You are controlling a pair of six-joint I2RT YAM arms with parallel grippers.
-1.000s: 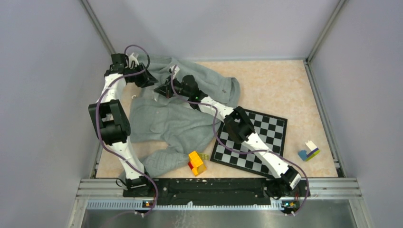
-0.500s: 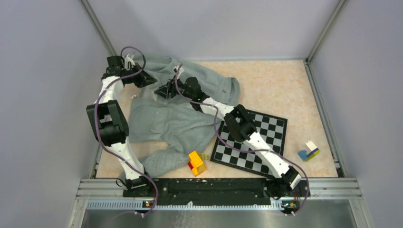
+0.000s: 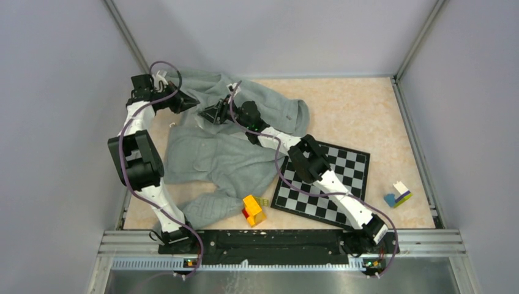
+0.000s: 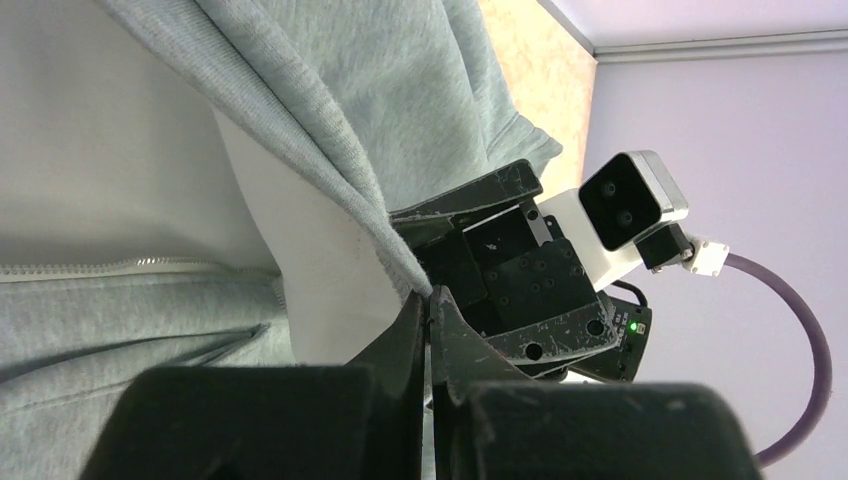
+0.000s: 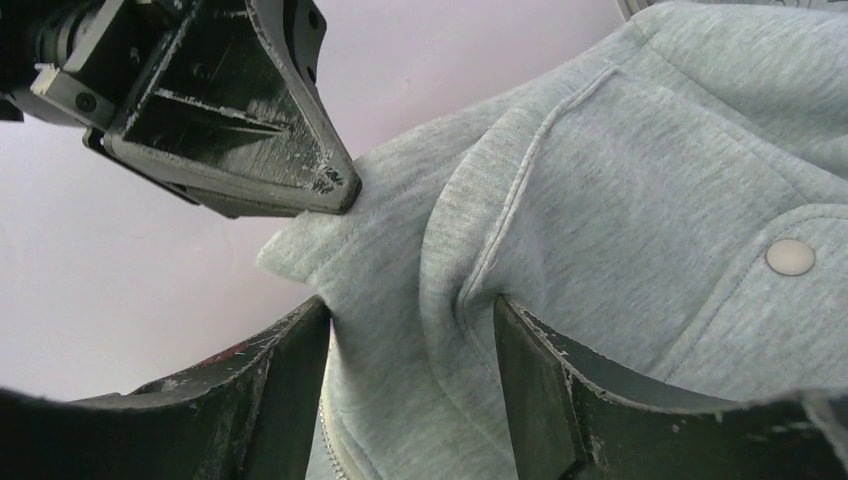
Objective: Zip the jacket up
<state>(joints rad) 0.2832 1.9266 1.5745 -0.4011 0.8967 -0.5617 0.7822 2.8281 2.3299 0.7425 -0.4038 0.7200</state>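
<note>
On the left half of the counter, a rumpled grey jacket, just beside the chessboard. At its far end, left tool pinched tight on a thin hem edge, fingertips together. Close by, right tool half closed around a thick fleece fold, both fingers touching cloth. Next to that fold, a plain round snap. Along the pale lining, bare zip teeth.
</note>
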